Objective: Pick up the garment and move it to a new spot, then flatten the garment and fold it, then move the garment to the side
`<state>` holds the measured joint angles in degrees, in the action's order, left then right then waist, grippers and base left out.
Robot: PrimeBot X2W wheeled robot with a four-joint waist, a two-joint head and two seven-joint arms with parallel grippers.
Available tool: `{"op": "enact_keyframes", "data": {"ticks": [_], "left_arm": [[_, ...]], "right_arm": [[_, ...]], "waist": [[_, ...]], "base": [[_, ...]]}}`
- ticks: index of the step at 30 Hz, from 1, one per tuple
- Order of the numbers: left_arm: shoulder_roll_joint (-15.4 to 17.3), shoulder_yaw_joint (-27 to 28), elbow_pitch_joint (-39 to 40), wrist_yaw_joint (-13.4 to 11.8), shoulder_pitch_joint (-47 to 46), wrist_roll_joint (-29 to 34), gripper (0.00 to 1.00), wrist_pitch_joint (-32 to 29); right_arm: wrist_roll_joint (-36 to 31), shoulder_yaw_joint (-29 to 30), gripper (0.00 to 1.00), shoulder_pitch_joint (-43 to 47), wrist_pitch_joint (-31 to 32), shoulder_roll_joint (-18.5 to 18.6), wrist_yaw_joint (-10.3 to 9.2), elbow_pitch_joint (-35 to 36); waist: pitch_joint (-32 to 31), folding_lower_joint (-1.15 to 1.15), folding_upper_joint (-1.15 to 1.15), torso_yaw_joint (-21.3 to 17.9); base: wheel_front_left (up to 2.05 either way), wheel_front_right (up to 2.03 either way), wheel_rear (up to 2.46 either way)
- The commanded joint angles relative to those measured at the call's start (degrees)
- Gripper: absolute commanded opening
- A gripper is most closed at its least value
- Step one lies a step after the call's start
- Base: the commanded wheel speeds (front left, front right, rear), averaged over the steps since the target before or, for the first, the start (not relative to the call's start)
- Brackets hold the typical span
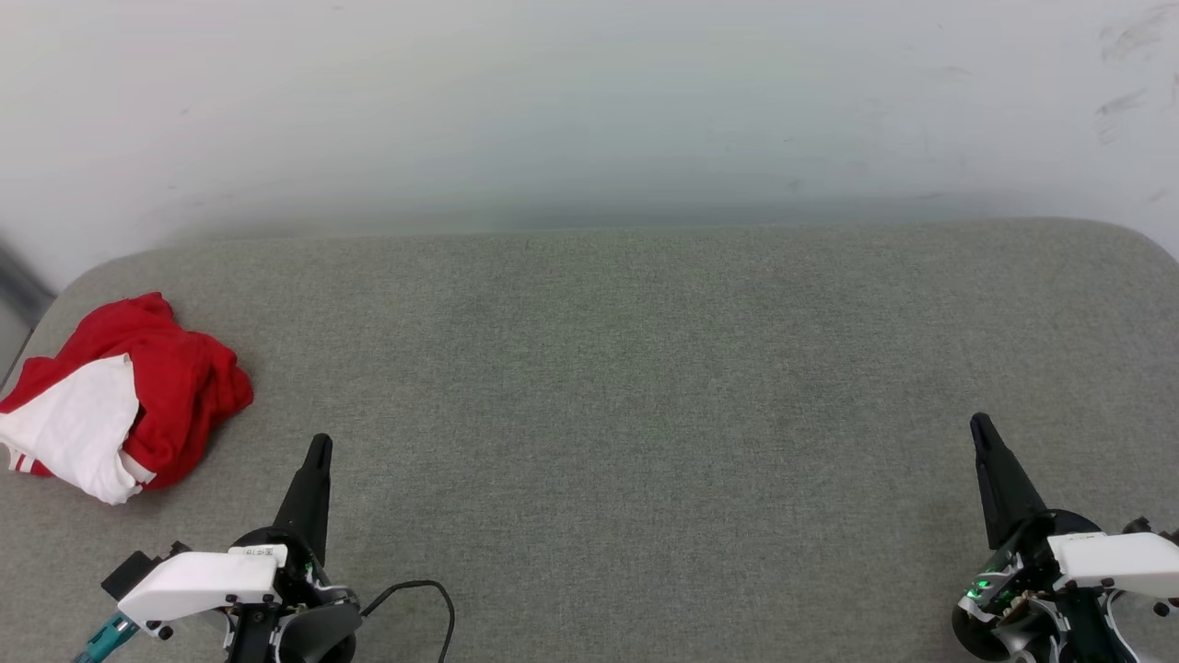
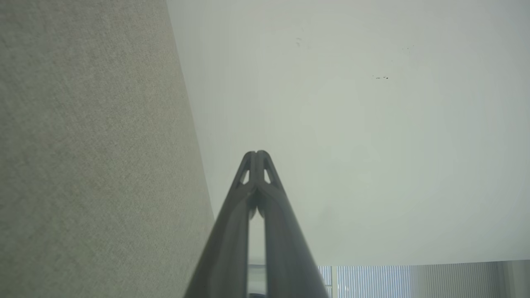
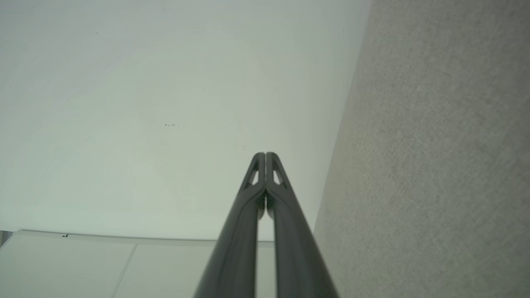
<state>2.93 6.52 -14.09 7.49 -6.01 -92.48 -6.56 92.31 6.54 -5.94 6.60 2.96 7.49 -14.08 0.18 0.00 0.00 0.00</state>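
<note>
a: big grey fabric-covered surface [image 1: 645,387], pale wall [image 1: 589,101] along its far side. where's the garment [image 1: 175,387]?
b: way over at the left edge, bunched in a heap. red, with a white sleeve flopped on the near side and a bit of red-and-white striped trim at its left. crumpled like that, i can't see any letters or number.
a: and the arms?
b: both low at the near edge. the left gripper [image 1: 319,447] sits near the heap, just right of it and closer to the robot, not touching it. the right gripper [image 1: 979,425] is well apart, over at the right. each has its two fingers pressed together at the tips, holding nothing; the wrist views make that plain.
a: so nothing's done?
b: that's how i'd read it. the garment isn't lifted yet, so the move, the flattening, the folding and the shift to the side are all left. i'd guess the left arm goes first, being the close one, and it would have to spread its fingers before taking cloth.
a: that thin black cable [image 1: 433,599] by the left wrist?
b: just looping on the surface, well clear of the garment.
</note>
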Motion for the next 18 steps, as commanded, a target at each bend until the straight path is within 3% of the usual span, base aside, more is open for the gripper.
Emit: {"op": "enact_keyframes", "data": {"ticks": [1, 18], "left_arm": [[0.0, 0.2, 0.0, 0.1, -0.5, 0.2, 0.00, -0.2], [0.0, 0.2, 0.0, 0.1, -0.5, 0.2, 0.00, -0.2]], "right_arm": [[0.2, -0.1, 0.00, -0.7, 0.0, -0.2, 0.00, 0.0], [0.2, -0.1, 0.00, -0.7, 0.0, -0.2, 0.00, 0.0]], "waist": [[0.0, 0.00, 0.00, 0.0], [0.0, 0.00, 0.00, 0.0]], "base": [[0.00, 0.00, 0.00], [0.00, 0.00, 0.00]]}}
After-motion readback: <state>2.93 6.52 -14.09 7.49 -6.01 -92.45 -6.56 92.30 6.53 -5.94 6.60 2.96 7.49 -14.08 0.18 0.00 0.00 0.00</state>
